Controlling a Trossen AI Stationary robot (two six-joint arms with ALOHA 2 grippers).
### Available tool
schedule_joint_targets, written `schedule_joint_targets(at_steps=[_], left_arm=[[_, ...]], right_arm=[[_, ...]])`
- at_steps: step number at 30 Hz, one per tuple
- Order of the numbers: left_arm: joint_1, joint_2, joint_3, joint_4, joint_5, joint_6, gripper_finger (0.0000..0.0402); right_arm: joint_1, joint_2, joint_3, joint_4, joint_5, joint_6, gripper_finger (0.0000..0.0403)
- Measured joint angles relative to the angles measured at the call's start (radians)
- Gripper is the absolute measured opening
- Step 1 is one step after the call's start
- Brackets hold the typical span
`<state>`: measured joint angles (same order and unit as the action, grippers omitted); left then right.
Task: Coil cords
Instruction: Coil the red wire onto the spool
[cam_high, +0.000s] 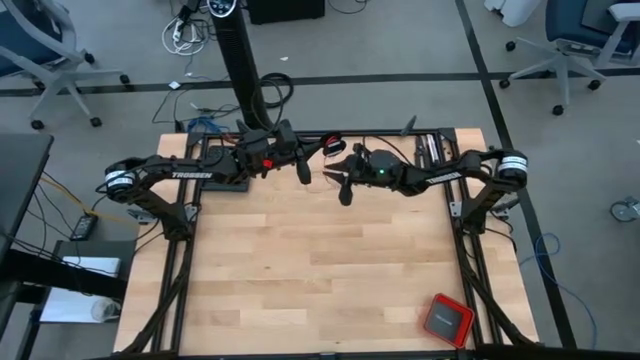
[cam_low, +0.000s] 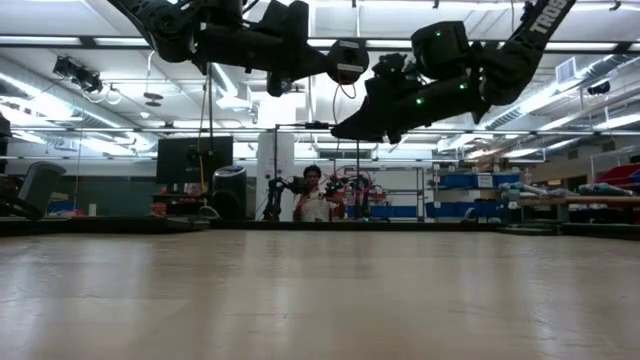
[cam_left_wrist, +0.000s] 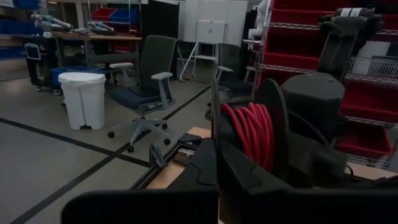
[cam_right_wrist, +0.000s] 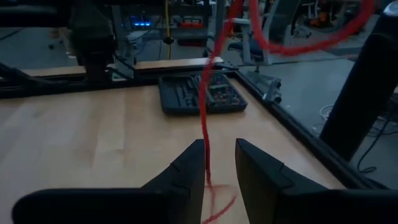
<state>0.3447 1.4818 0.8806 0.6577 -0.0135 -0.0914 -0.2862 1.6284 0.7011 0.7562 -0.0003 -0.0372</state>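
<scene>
The red cord shows as a tight coil (cam_left_wrist: 250, 130) just beyond the fingertips of my left gripper (cam_left_wrist: 217, 163), which is shut and held high over the table's far middle (cam_high: 303, 170). From up there one thin strand (cam_right_wrist: 204, 118) drops between the two fingers of my right gripper (cam_right_wrist: 219, 158), which is open. A loose loop (cam_right_wrist: 298, 46) hangs beyond it. My right gripper (cam_high: 343, 188) points toward the table's left, a little lower than my left one. The cord's lower end curls below the right fingers (cam_right_wrist: 217, 202). My left gripper is shut with the cord's tight coil (cam_left_wrist: 239, 124) right at its fingertips. The fingers' own bulk hides the place where they meet it, so which strand they have cannot be told. They point level toward the table's right. The coil sits lifted clear of the table. My right gripper has the strand running close along the inner face of one finger (cam_right_wrist: 194, 163). I cannot tell whether it touches.
A red square box with a dark top (cam_high: 447, 320) lies near the table's front right corner. A dark tray (cam_right_wrist: 200, 94) sits at the far edge under my left arm. The camera pole (cam_high: 240, 60) rises behind the far edge. A person (cam_low: 315, 195) stands far beyond the table.
</scene>
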Motion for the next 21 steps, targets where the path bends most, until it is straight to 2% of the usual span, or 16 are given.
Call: schedule_joint_targets(at_steps=[7,10,14,19,21], left_arm=[[0.0,0.0,0.0,-0.016,0.0,0.001,0.0001],[0.0,0.0,0.0,-0.017,0.0,0.005,0.0001],[0.0,0.0,0.0,-0.022,0.0,0.005,0.0001],[0.002,0.0,0.0,-0.044,0.0,0.006,0.0001],[0.006,0.0,0.0,-0.059,0.0,0.007,0.0001]], right_arm=[[-0.002,0.013,0.014,0.007,0.001,-0.036,0.0086],[-0.004,0.018,0.014,0.006,0.003,-0.036,0.0067],[-0.005,0.021,0.013,-0.012,0.003,-0.047,0.0012],[-0.013,0.012,0.013,-0.074,0.013,-0.048,0.0005],[-0.025,-0.01,0.013,-0.138,0.054,-0.052,0.0004]])
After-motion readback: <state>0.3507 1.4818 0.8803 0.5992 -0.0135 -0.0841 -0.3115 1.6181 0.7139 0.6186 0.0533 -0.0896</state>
